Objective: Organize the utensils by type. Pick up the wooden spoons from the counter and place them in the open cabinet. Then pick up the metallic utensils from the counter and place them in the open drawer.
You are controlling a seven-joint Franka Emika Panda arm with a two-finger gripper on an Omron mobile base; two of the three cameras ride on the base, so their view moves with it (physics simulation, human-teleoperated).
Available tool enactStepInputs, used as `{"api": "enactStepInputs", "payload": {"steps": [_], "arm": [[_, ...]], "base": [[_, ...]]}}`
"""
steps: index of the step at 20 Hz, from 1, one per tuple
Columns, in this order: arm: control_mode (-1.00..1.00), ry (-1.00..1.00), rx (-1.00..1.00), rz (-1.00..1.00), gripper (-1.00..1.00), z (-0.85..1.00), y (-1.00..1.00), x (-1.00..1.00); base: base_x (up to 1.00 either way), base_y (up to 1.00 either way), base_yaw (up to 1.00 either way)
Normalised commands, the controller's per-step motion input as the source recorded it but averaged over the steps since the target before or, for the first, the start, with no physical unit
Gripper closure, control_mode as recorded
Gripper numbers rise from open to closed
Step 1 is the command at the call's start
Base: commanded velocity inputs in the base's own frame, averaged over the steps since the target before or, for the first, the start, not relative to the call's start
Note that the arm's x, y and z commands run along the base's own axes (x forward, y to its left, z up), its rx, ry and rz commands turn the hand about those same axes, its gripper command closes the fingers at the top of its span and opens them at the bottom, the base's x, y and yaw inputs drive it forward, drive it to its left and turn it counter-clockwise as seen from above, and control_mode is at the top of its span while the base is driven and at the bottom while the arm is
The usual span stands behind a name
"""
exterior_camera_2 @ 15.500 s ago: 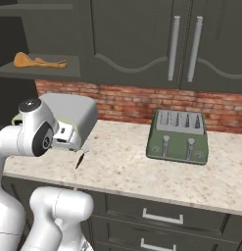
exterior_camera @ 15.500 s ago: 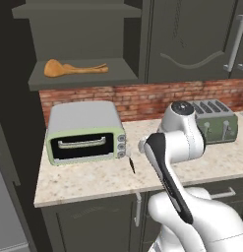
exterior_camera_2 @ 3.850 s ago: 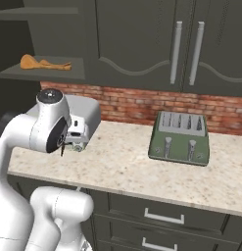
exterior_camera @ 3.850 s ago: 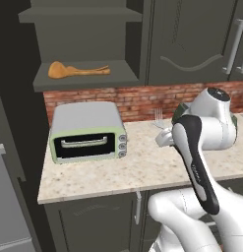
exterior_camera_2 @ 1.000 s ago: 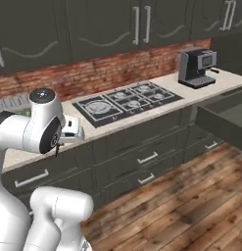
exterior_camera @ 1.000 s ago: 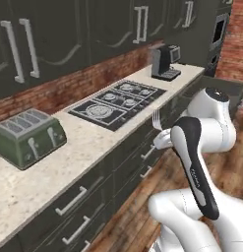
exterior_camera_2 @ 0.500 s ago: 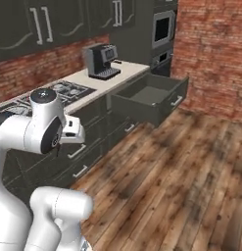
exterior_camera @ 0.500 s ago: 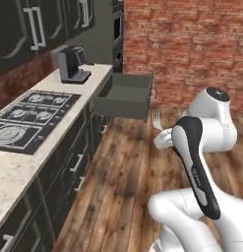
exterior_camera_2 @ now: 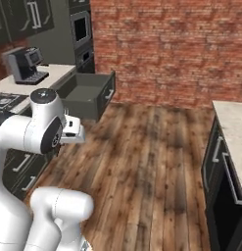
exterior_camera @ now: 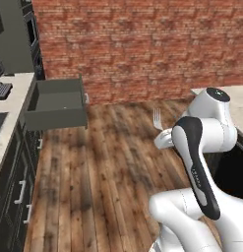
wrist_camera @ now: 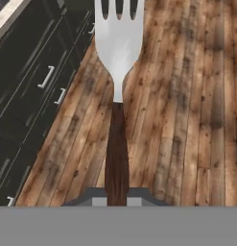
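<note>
One fork (wrist_camera: pixel 118 48) clamped in the jaws; one open drawer (exterior_camera: pixel 58 102) nearby.

Even, bright rendered light, soft faint shadows, slightly coarse, no glare

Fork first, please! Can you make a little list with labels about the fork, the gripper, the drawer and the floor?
fork: silver head, dark handle, tines pointing away from the gripper
gripper: shut on the fork's handle
fork in left base view: sticks upright above the arm, over the floor
drawer: pulled open, dark grey, nothing seen inside
drawer position: ahead of the arm, at the end of the counter
floor: brown wood planks
back wall: red brick
</note>
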Motion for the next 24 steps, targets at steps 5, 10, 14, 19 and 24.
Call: {"api": "enactStepInputs", "payload": {"steps": [5,10,14,19,24], "arm": [[1.0,0.0,0.0,0.0,1.0,0.0,0.0,0.0],[1.0,0.0,0.0,0.0,1.0,0.0,0.0,0.0],[1.0,0.0,0.0,0.0,1.0,0.0,0.0,0.0],[1.0,0.0,0.0,0.0,1.0,0.0,0.0,0.0],[1.0,0.0,0.0,0.0,1.0,0.0,0.0,0.0]], "base": [[0.26,0.55,-0.33],[0.39,0.62,-0.06],[0.56,0.53,0.0],[0.79,0.33,0.02],[0.85,0.41,0.06]]}}
